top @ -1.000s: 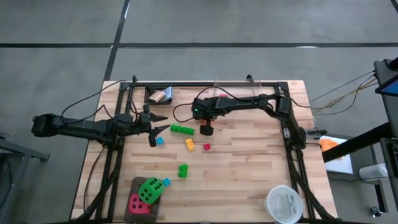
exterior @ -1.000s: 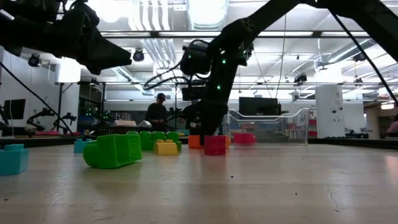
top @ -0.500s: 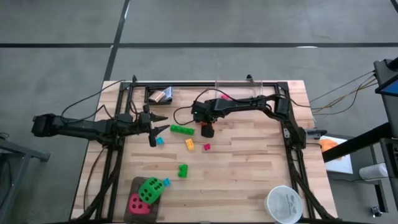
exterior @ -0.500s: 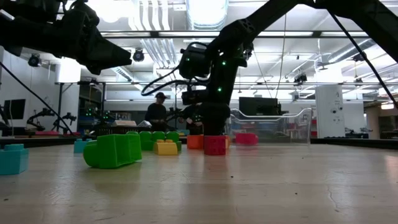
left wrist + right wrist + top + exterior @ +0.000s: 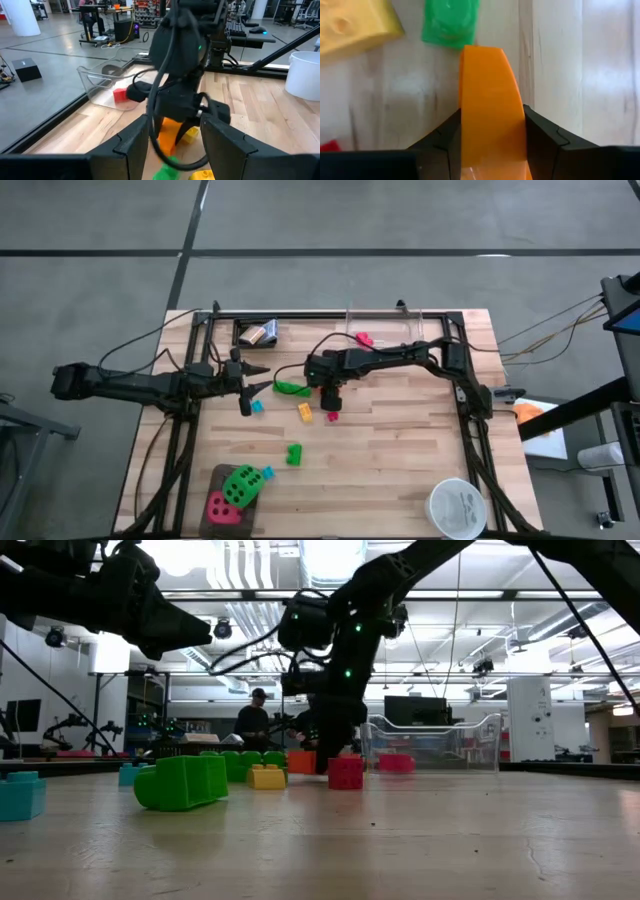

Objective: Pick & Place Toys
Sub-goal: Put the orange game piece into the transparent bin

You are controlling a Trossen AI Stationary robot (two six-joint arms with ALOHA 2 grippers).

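Note:
My right gripper (image 5: 330, 388) points down at the table's middle, shut on an orange brick (image 5: 490, 110), which also shows in the low view (image 5: 300, 761). Around it lie a long green brick (image 5: 289, 388), a yellow brick (image 5: 305, 411) and a small red brick (image 5: 332, 417). My left gripper (image 5: 256, 386) hovers open to the left of the green brick, with nothing between its fingers (image 5: 135, 145). A small blue brick (image 5: 257, 406) and a green brick (image 5: 293, 452) lie nearer. A green die (image 5: 240, 483) and a red die (image 5: 222, 507) sit on a dark pad. My right gripper pinches the orange brick's two opposite sides (image 5: 467, 130) between its two fingers (image 5: 442, 142). The fingers come from above, pointing down. Whether the brick's underside still rests on the table, I cannot tell.
A clear plastic tub (image 5: 385, 325) with a red brick (image 5: 363, 338) inside stands at the far edge. A card pack (image 5: 260, 333) lies at the far left. A white bowl (image 5: 458, 508) stands at the near right corner. A person (image 5: 255, 720) stands in the room behind.
My right gripper has shifted a little toward the table's near edge, staying low over the table. The orange brick has gone with it, a short way from where it lay.

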